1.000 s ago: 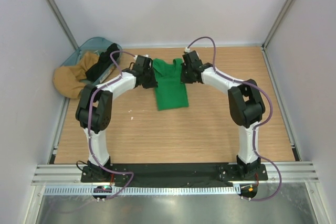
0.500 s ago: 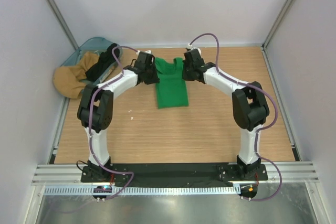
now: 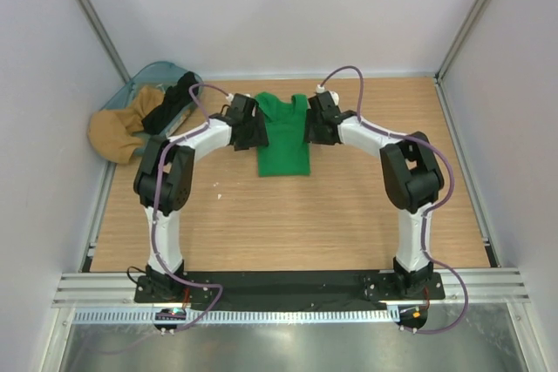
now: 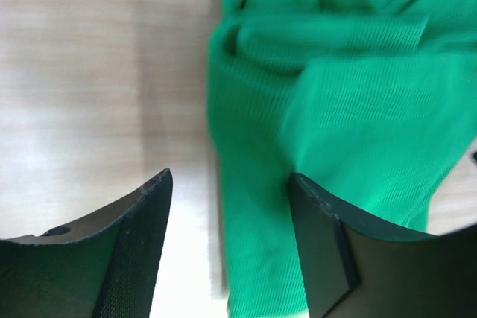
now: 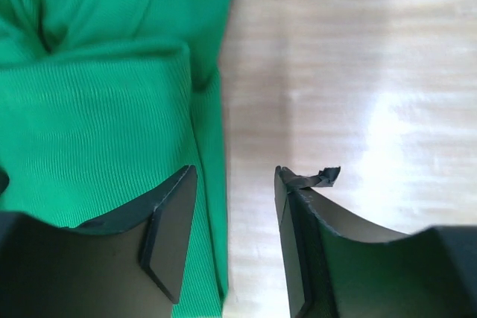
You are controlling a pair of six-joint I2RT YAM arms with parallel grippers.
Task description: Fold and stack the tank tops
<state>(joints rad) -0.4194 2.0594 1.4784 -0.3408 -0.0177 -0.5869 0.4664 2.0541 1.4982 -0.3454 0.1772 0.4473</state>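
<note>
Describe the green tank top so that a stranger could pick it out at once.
Look at the far middle of the wooden table, between the left gripper and right gripper. The green tank top lies there. It alone is bright green; the tan cloth and the black tank top lie heaped far left.

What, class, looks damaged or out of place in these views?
A torn black scrap curls off one fingertip of the right gripper, as if its padding is peeling. Clothes also spill from the blue bin.
</note>
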